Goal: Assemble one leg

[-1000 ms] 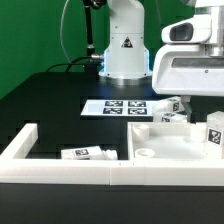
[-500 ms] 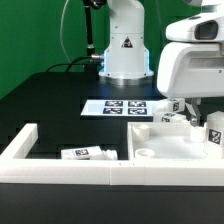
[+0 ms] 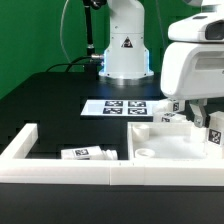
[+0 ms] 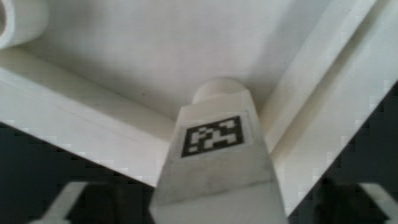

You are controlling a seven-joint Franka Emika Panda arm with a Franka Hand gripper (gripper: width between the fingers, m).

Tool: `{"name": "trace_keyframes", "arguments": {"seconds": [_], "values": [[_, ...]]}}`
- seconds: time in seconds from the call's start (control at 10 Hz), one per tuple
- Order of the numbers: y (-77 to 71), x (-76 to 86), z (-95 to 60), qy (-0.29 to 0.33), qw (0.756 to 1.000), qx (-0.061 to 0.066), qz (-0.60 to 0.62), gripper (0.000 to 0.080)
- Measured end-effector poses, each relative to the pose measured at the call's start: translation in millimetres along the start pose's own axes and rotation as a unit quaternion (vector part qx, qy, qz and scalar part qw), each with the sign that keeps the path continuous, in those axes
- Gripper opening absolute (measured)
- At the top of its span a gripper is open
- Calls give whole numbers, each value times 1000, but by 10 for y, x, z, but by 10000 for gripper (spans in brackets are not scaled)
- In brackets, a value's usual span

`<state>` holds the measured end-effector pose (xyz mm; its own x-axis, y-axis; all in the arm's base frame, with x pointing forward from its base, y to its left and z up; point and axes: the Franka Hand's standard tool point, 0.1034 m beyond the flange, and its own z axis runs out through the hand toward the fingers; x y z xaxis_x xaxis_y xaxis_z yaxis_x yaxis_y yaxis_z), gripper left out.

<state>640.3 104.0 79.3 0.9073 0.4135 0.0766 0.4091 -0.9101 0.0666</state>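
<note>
Leg [image 4: 217,150], a short white plastic post of squarish section with a black-and-white marker tag on its face, stands between the gripper's [image 4: 217,205] two fingers in the wrist view, above the large flat white panel [image 4: 125,60]. Whether the pads press it I cannot tell. It looks light, stiff and smooth, likely slippery; gripping its flat opposite sides near mid-height seems safest. At the exterior view's right, the frame's edge partly cuts off the grasp.

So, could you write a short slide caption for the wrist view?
Wrist view: a tagged white leg between the gripper fingers, above the white panel.
</note>
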Motion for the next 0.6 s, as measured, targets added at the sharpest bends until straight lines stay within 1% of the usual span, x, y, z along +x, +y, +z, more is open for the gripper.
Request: {"name": "trace_keyframes", "arguments": {"seconds": [0.1, 0.2, 0.4, 0.5, 0.6], "values": [[2, -1, 0, 0, 1000, 0, 0, 386], [-2, 3, -3, 1, 1000, 1, 20, 288], [-4, 4, -4, 1, 995, 1, 98, 288], [4, 3, -1, 1, 989, 4, 147, 288], [16, 7, 3, 4, 977, 9, 215, 288]]}}
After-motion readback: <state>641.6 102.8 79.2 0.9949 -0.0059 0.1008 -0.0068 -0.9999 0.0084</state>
